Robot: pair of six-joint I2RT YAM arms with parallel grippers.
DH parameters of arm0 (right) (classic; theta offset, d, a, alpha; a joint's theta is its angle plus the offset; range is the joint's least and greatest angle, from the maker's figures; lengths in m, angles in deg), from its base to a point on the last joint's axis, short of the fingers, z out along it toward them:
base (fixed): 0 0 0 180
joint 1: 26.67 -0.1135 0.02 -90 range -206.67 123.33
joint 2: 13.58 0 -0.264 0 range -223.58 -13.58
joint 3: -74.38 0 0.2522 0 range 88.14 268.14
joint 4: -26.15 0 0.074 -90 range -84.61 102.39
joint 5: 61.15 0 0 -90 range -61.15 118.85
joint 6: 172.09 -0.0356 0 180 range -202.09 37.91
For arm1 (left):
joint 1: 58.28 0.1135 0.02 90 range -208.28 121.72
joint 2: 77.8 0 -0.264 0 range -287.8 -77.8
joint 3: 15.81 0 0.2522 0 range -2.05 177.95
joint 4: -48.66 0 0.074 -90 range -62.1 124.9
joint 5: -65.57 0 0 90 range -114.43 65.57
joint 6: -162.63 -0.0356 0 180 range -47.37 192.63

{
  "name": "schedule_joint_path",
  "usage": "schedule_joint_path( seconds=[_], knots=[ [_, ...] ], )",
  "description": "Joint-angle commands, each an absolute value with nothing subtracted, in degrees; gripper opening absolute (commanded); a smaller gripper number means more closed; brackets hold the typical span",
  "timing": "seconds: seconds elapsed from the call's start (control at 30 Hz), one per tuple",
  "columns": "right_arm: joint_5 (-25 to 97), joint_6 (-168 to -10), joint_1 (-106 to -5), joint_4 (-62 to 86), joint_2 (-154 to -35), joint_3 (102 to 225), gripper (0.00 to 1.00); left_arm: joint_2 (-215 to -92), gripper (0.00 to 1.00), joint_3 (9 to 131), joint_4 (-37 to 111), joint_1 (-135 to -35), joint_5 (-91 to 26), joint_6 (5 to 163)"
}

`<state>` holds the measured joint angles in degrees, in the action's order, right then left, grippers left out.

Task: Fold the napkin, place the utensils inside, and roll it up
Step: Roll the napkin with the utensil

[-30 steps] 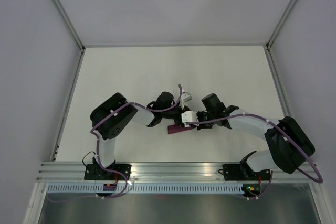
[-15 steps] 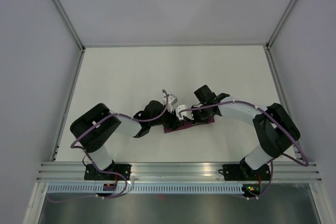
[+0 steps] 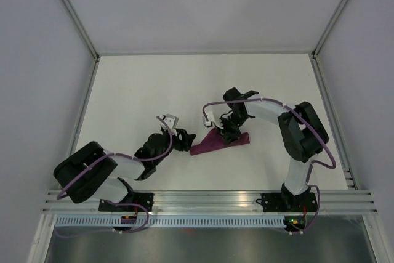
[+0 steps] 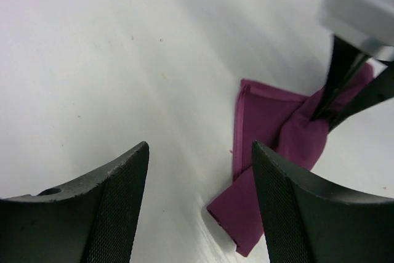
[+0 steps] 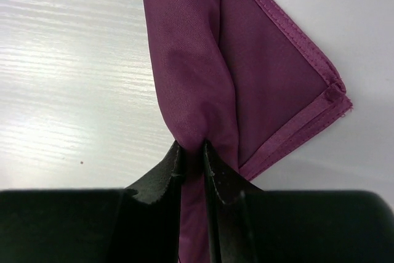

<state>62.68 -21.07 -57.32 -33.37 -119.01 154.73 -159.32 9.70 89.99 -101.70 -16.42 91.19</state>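
The napkin (image 3: 217, 144) is a bunched, folded strip of magenta cloth lying on the white table (image 3: 135, 90) between the two arms. My right gripper (image 3: 228, 129) stands over its right half, shut on a pinched ridge of cloth. In the right wrist view the napkin (image 5: 203, 60) runs up from the closed gripper (image 5: 192, 149), a hemmed corner spread flat to the right. My left gripper (image 3: 184, 141) is open just left of the napkin's end. In the left wrist view the gripper (image 4: 200, 152) has table and the napkin's near corner between its fingers, and the rest of the napkin (image 4: 271, 133) lies ahead to the right. No utensils are in view.
Grey walls (image 3: 43, 60) enclose the table on three sides. A metal rail (image 3: 203, 198) with both arm bases runs along the near edge. The left arm's elbow (image 3: 83, 170) lies low at the near left.
My left gripper has opened, let go of the napkin and drawn back to the left. The right gripper has kept its hold and barely moved.
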Motion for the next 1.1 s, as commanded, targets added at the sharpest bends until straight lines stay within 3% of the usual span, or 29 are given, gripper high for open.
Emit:
schedule_joint_path(
  seconds=[0.0,0.07,0.2,0.43,0.7,1.07],
  knots=[
    [60.2,-17.2,-55.6,-45.9,-128.6,156.9,0.01,-156.2,0.73,6.4,104.3,-102.6,-15.5,87.0],
    [61.0,-16.7,-54.7,-49.5,-132.2,161.0,0.01,-155.1,0.73,4.7,108.1,-104.0,-14.9,81.3],
    [61.8,-16.4,-53.2,-53.4,-137.1,166.7,0.01,-154.4,0.75,8.2,101.6,-110.6,-13.1,71.6],
    [62.3,-18.2,-51.9,-55.0,-141.4,172.3,0.01,-162.6,0.77,18.3,92.5,-120.2,-12.2,56.0],
    [61.3,-19.0,-51.7,-54.6,-142.5,173.5,0.01,-174.9,0.78,26.6,85.9,-126.7,-14.1,48.3],
    [61.4,-18.9,-51.0,-54.8,-143.6,173.8,0.01,-184.2,0.77,33.1,83.9,-127.8,-10.2,44.3]
  ],
)
